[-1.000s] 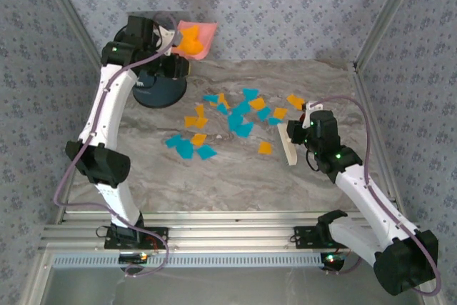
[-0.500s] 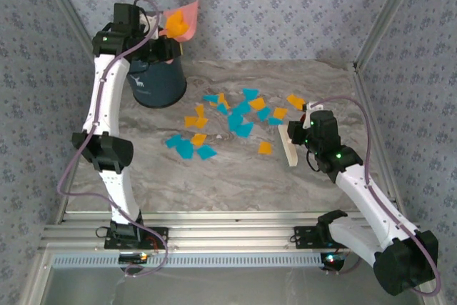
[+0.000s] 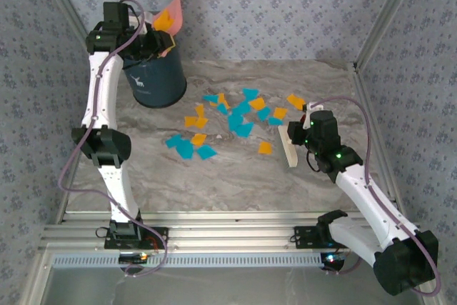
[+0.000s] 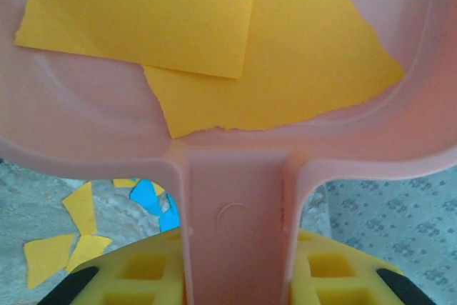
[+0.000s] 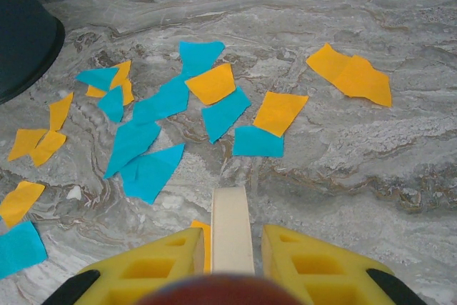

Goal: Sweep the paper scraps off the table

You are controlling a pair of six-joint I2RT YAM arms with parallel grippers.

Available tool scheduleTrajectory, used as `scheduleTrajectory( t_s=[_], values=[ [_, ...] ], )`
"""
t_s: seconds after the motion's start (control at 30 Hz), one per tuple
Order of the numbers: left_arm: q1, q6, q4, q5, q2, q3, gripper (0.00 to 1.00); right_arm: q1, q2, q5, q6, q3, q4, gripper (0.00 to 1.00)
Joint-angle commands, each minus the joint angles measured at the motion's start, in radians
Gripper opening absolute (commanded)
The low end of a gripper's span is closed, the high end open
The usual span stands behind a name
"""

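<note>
Paper scraps (image 3: 235, 116), turquoise and orange, lie mostly unswept on the marbled table (image 3: 214, 191). They are scattered in a loose band to the left of the right claw (image 3: 298, 137) and reach toward the dark blue bin (image 3: 153, 80) standing just below the left claw (image 3: 152, 39). The left claw is clenched on the handle of a pink dustpan (image 3: 171, 13), raised and tipped steeply above the bin's rim. Its wrist view shows two large orange pieces (image 4: 271, 69) lying against the pan's inside, not yet dropped. The right claw is clenched on a cream sweeping tool (image 3: 288, 148), held well above the table with its edge facing the scatter; the nearest orange scrap sits just to the claw's left, and a pair of orange bits lies beyond it, toward the far edge. By the look of it, only a small first load has been collected. About two dozen scraps are left to gather into the pan and empty into the bin.
</note>
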Motion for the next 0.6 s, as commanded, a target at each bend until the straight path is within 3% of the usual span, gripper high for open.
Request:
scheduleTrajectory(
  t_s=[0.0,0.57],
  values=[
    [0.013,-0.087,0.07,0.056,0.012,0.039,0.0,-0.007,0.0,-0.011,0.02,0.026,0.019,0.0],
    [0.043,-0.318,0.268,0.144,0.03,-0.015,0.0,-0.007,-0.005,-0.018,0.025,0.021,0.016,0.0]
  ],
)
